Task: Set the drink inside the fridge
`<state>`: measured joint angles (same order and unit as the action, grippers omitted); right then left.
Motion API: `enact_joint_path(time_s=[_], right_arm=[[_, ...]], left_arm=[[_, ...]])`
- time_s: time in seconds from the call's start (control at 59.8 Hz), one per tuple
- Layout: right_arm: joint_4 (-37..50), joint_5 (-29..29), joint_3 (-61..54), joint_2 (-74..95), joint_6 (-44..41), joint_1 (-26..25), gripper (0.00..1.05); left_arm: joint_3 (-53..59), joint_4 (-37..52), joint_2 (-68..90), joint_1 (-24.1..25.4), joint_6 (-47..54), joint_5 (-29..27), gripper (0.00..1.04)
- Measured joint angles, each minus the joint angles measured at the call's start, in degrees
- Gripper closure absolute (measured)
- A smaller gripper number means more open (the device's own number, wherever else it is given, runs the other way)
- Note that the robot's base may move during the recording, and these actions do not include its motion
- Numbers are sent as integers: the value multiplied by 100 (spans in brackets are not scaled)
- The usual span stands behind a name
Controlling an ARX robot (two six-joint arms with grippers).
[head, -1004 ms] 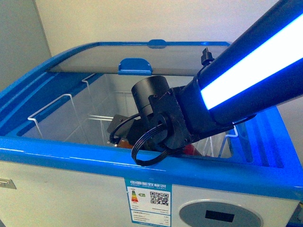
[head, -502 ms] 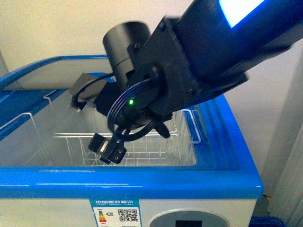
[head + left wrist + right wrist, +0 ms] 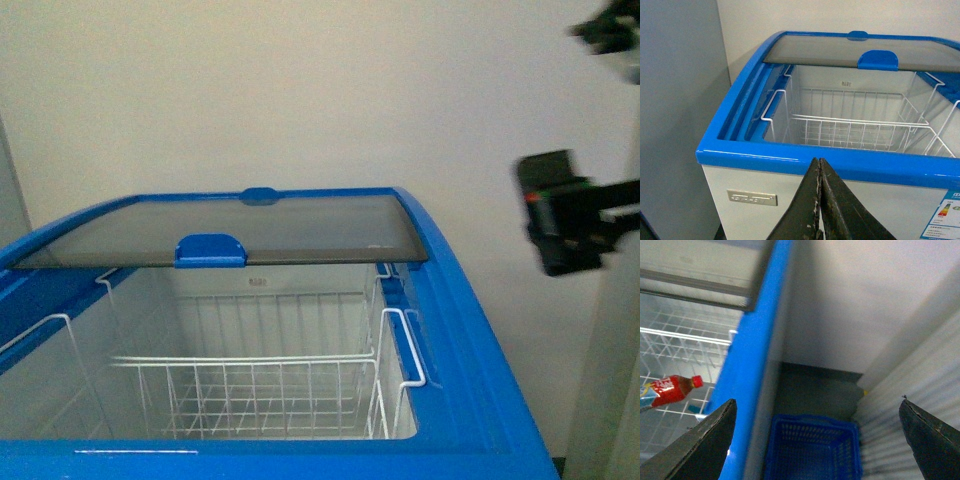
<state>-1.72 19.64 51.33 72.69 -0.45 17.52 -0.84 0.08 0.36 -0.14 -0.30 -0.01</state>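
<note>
One chest freezer (image 3: 470, 330) is sitting lid-open out front, your left gripper (image 3: 820, 200) is staying pinched empty, and your right gripper (image 3: 817, 435) is gaping over the blue basket (image 3: 812, 450) while the tea bottle (image 3: 670, 390) is lying inside, risking spoilage unless you're closing the glass lid (image 3: 250, 230).

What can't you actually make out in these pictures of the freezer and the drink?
- Drink: right wrist view only, base cut off by the picture edge; label too blurred to read.
- Right gripper: front view, motion-blurred, partly off the edge.
- Fridge floor: front and left wrist views, hidden behind its front rim.
- Blue basket: contents indistinct, cut off.
</note>
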Motion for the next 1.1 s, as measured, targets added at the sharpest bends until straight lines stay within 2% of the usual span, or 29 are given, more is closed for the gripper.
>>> enact_joint_path(time_s=[0.1,0.184,0.234,0.251,0.268,0.318,0.385,0.552,0.72,0.753,0.77,0.787,0.854,1.105], right_arm=[[-839,317,-850,-1381,678,9,7],[-2004,933,-1589,-3029,1263,487,7],[-2302,1082,-1773,-3615,1388,693,8],[-2063,929,-1919,-3864,1292,688,10],[-1443,627,-2194,-4212,1110,619,15],[-645,299,-2557,-4621,826,485,22],[343,-83,-3058,-5051,450,195,36],[549,-651,-3751,-5392,168,-358,65],[619,-1150,-4197,-5840,70,-883,103],[616,-1285,-4269,-5906,72,-1010,102],[474,-1652,-4299,-6065,66,-1226,102],[310,-1790,-4312,-6199,61,-1379,102],[74,-1886,-4465,-6620,63,-1700,102],[96,-1958,-4723,-6887,63,-1733,102]], left_arm=[[0,0,-2,0,0,0,102],[0,0,0,0,0,0,102],[0,0,-2,0,0,0,102],[0,0,0,0,0,0,102],[0,0,0,0,2,0,102],[0,0,-2,0,2,-2,102],[0,0,-2,0,2,0,102],[0,0,0,0,2,4,102],[0,0,0,0,2,0,102],[0,0,0,0,2,0,102],[0,0,-2,0,2,0,102],[0,0,-2,0,0,2,102],[0,0,-2,0,0,-4,102],[0,0,-2,0,2,0,102]])
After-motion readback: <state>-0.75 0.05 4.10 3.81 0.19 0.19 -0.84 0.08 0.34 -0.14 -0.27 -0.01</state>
